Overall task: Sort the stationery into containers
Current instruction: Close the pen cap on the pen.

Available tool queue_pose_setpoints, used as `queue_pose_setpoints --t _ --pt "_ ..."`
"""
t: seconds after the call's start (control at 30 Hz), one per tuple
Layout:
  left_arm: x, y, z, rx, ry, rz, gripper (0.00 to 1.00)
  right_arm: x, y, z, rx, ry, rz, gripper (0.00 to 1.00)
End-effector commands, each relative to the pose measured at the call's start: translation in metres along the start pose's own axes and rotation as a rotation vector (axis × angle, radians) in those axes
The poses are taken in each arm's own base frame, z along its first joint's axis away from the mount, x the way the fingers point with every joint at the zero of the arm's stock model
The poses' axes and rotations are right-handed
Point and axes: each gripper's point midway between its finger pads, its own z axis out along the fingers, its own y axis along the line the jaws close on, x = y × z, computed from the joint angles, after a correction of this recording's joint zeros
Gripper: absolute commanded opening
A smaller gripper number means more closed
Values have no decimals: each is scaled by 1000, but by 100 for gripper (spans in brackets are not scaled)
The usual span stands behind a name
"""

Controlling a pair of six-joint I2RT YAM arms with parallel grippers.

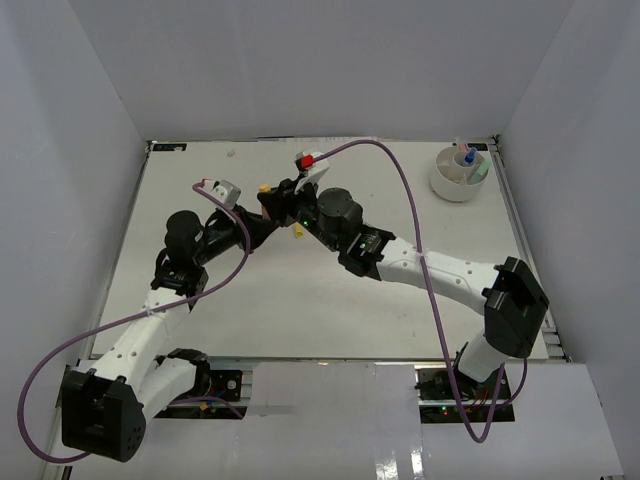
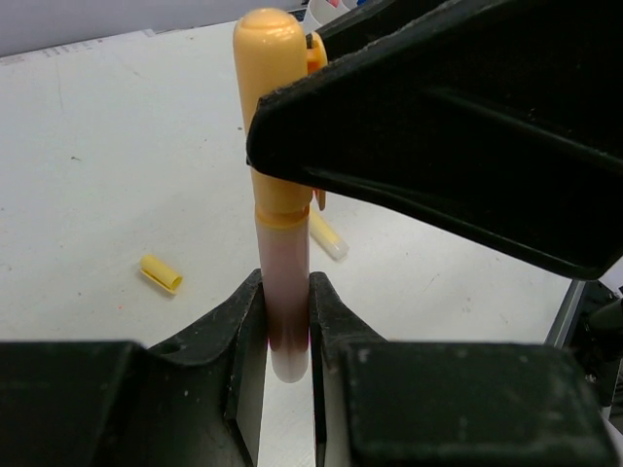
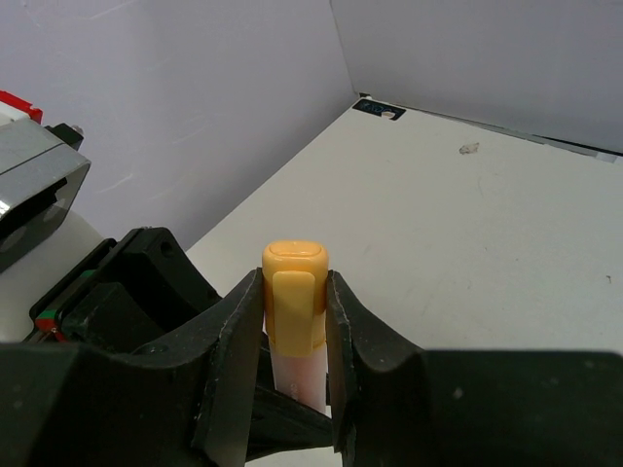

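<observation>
Left gripper [image 2: 287,336] clamps highlighter [image 2: 282,195] barrel | right gripper [image 3: 295,321] above clamps its orange cap | I judge: steadying to seat cap | tub [image 1: 458,175] far right.

Both arms: white link shells w/ black joints, black matte fingers [image 2: 292,389]. Purple cable loops along each arm [image 1: 420,215]. Grey wrist cam housings; right one red-topped [image 1: 308,160].
</observation>
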Motion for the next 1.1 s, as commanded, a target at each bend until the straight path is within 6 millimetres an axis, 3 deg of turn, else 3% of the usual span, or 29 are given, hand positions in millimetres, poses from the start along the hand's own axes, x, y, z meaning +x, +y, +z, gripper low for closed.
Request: queue_pose_setpoints --t 0.0,0.27,0.6,1.07 --pt "-43 -12 -4 23 -144 100 28 8 16 -6 -25 12 28 8" --pt "-77 -16 -5 17 -239 186 28 21 7 -18 4 67 -8 8" --pt "-124 -25 1 55 -363 310 23 33 15 -27 -52 161 -45 8" --pt "-169 -44 0 82 -510 429 4 96 7 -41 -47 415 -48 8"
